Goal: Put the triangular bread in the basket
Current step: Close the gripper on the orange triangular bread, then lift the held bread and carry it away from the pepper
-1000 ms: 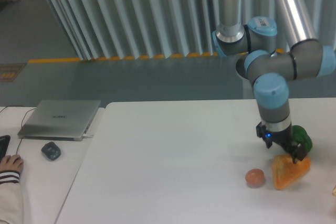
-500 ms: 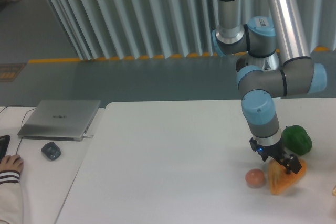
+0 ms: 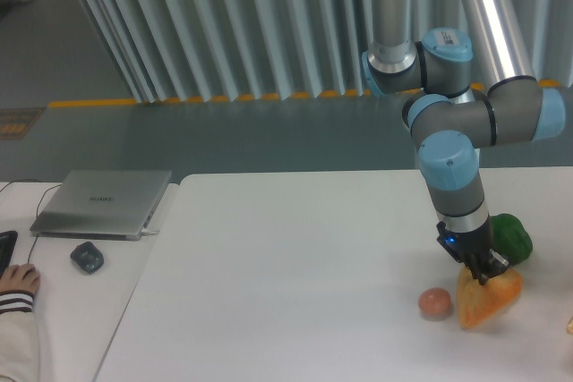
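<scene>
One fixed view only, so no overlap to compare. Set in front of the counter [image 3: 295, 248], raised, angled down and across it toward a ribbed grey wall [image 3: 224, 24] and a yellow floor stripe [image 3: 224, 97] behind. Placed at mid distance: near counter edge cropped at the bottom, arm [image 3: 452, 114] cut off at the top, right counter end out of frame. Laptop [image 3: 103, 201] and mouse [image 3: 87, 257] at far left, end effector [image 3: 484, 271] low at right.

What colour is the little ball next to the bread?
Pinkish-brown, seen in the fixed camera view: the little ball.
</scene>
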Robot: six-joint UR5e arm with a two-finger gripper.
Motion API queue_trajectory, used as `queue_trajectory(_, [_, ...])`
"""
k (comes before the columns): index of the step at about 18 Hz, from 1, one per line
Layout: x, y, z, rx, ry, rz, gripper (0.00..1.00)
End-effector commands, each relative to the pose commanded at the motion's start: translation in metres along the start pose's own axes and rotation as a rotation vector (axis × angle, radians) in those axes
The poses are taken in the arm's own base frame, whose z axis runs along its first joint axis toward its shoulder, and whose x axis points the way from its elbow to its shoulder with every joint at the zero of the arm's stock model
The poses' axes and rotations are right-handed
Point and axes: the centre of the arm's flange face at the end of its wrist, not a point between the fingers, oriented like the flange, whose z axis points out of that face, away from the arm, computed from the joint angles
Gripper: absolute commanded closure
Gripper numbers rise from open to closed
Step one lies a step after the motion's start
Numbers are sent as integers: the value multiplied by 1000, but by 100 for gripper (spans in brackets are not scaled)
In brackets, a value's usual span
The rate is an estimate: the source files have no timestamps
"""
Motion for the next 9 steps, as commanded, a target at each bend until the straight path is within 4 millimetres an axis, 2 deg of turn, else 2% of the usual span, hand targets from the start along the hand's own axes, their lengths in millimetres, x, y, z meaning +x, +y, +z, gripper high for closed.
queue_trajectory(3, [-12,16,-18,45,10,7,100])
queue_trajectory(9, [-57,94,-60,155,83,3,100])
